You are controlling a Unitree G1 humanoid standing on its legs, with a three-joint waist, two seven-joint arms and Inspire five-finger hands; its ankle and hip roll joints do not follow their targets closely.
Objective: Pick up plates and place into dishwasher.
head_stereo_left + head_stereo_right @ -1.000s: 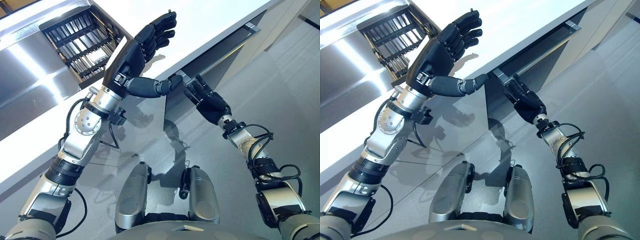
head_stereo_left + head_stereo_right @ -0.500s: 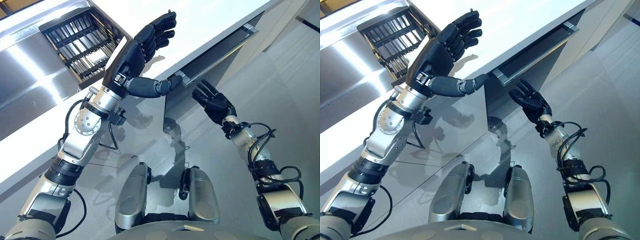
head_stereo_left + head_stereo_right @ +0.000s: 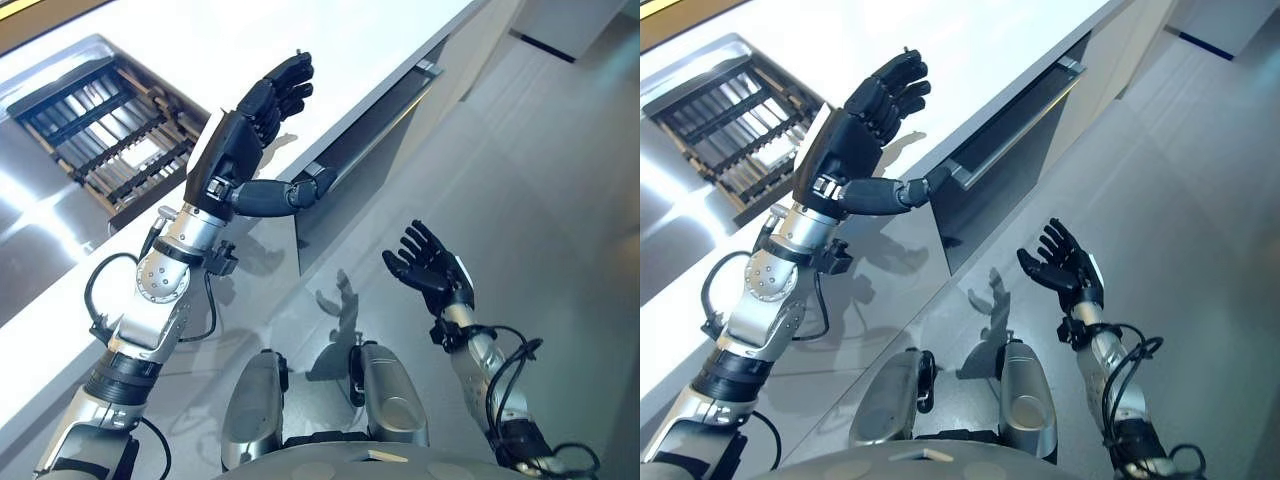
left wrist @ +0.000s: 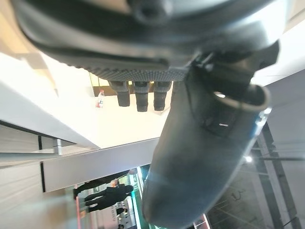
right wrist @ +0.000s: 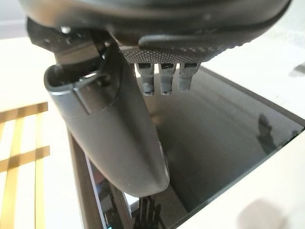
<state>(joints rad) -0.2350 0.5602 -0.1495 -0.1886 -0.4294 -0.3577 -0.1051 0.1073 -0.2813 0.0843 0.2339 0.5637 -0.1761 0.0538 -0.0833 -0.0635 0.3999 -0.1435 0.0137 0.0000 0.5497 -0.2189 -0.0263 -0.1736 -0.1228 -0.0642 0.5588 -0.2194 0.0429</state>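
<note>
A dark rack [image 3: 95,130] sat in the sink at far left of the white table [image 3: 330,40]. The dishwasher door [image 3: 365,160] hung under its edge. The left hand [image 3: 240,140] hovered above, fingers spread; the right hand [image 3: 428,268] was wide open, empty, well above the floor [image 3: 560,200].

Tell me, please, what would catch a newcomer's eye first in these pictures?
The left hand is raised, fingers straight, over the white counter. Beside it a dark rack sits in the steel sink. The right hand hangs open above the grey floor, apart from the dishwasher door, which is shut.
</note>
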